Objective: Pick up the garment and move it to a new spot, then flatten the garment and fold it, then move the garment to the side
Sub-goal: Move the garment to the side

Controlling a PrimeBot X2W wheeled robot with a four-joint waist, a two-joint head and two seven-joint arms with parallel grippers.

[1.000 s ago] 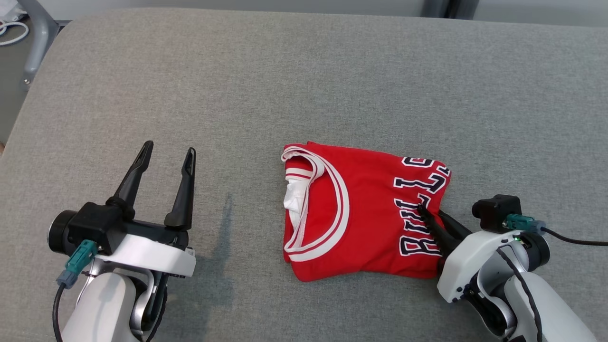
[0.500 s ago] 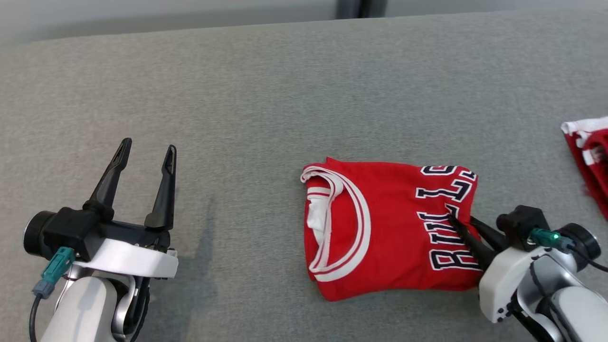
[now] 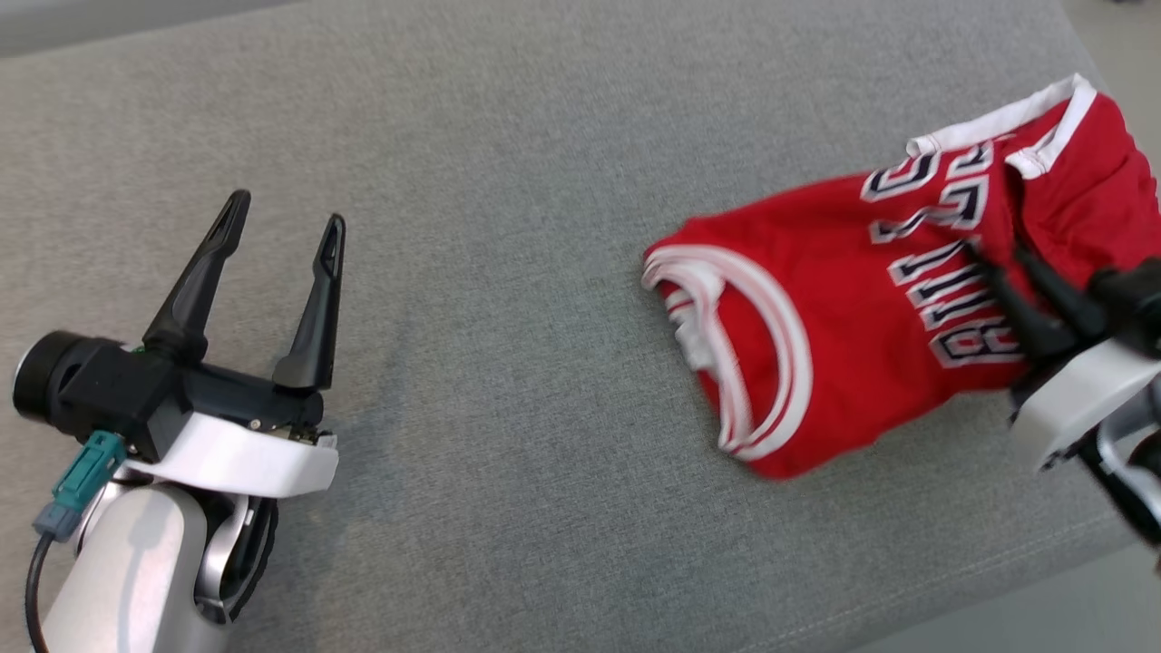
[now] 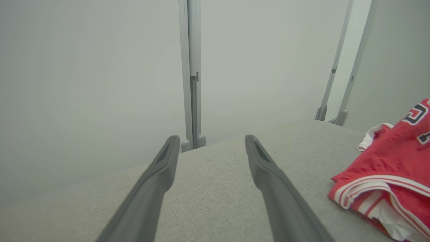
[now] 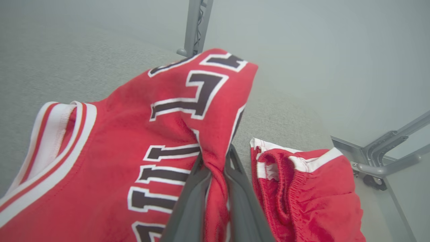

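Now the right gripper (image 3: 998, 252) is pinching the lettered edge of the folded red jersey (image 3: 834, 363), its jaws nearly closed on a ridge of cloth that is bunching between them. That edge is rising off the grey desk (image 3: 508, 227), while the collar end (image 3: 703, 345) is trailing on the surface. The jersey is sitting toward the desk's right end, its lifted edge just beside a second red garment (image 5: 302, 191) with a white waistband. The left gripper (image 3: 287, 210) is hovering wide open and empty, well apart from the jersey.

Against a second ago: the jersey was lying flat and square. It is now tilting and creasing, and the gap to the second red garment is closing. The view itself is also swinging right, so part of the shift is not the jersey's.

Judgement: folding is looking done and the move to the side is under way, with the fold at risk of loosening.
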